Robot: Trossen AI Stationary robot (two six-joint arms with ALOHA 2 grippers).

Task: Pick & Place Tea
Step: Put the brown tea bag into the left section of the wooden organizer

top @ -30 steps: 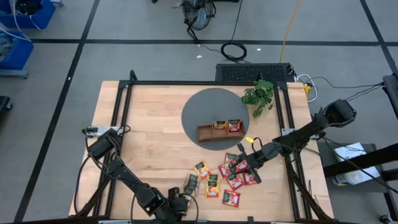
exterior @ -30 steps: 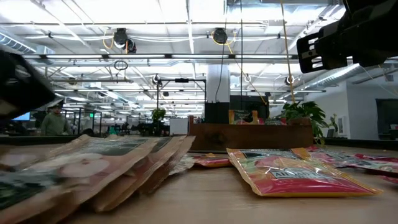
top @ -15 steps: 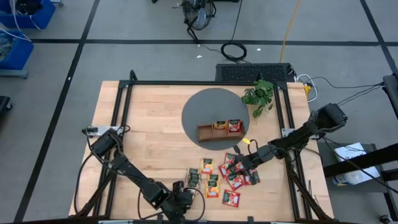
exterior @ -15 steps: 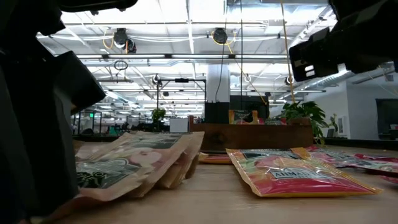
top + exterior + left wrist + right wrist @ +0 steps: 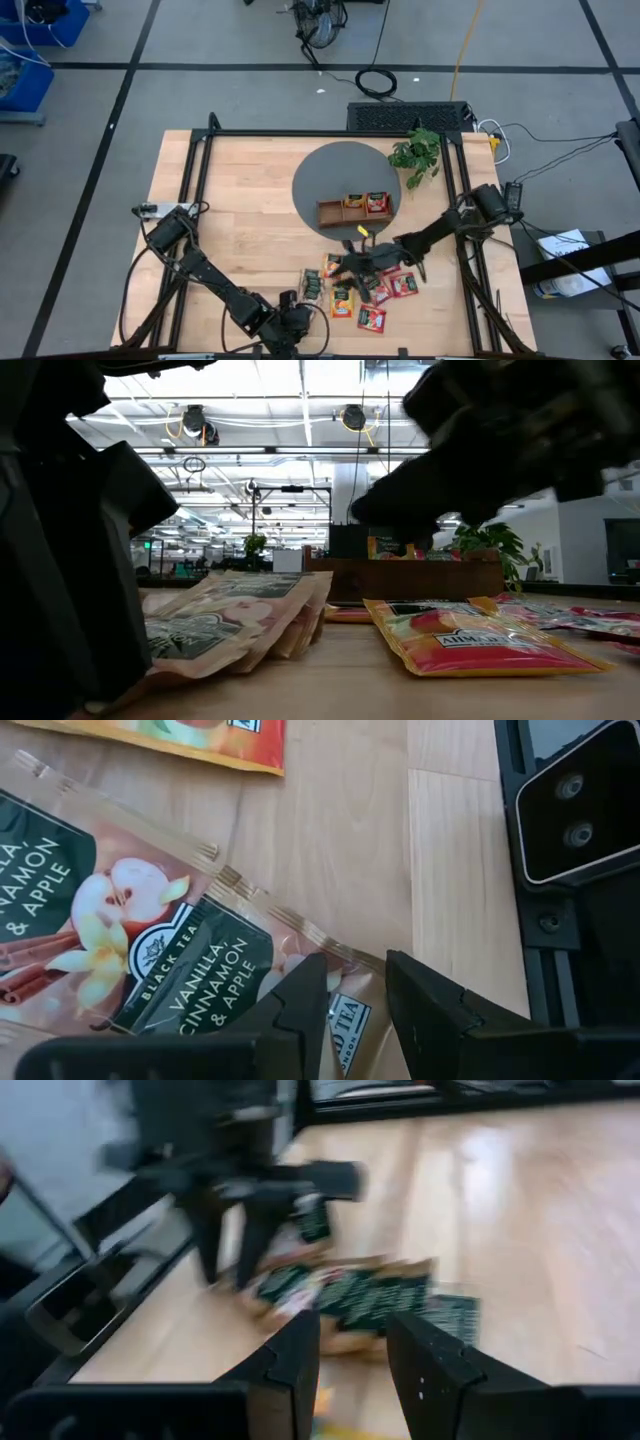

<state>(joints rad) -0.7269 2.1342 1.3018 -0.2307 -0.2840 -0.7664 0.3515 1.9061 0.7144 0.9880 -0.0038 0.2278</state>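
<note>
Grey floor (image 5: 250, 90), bright ceiling lights (image 5: 300, 400)

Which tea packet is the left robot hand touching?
The beige one labelled vanilla, cinnamon and apple, at the table's front edge. The left gripper straddles its crimped corner; the red and orange packets lie farther off.

Right wrist view blurs the beige-green tea packets (image 5: 360, 1295); their labels are unreadable

Packets: flat foil tea-bag packets (image 5: 372, 290) in red, orange-yellow and beige-green, dark labels.
Position: scattered flat, some overlapping, on the wooden table's near side.
Beige packet (image 5: 150, 960): dark label reads "Vanilla, Cinnamon & Apple", crimped edge, lying flat.
Red packet (image 5: 470, 640): flat on the table, label up.
Tray: further packets (image 5: 376, 202) standing in the compartments.
</note>
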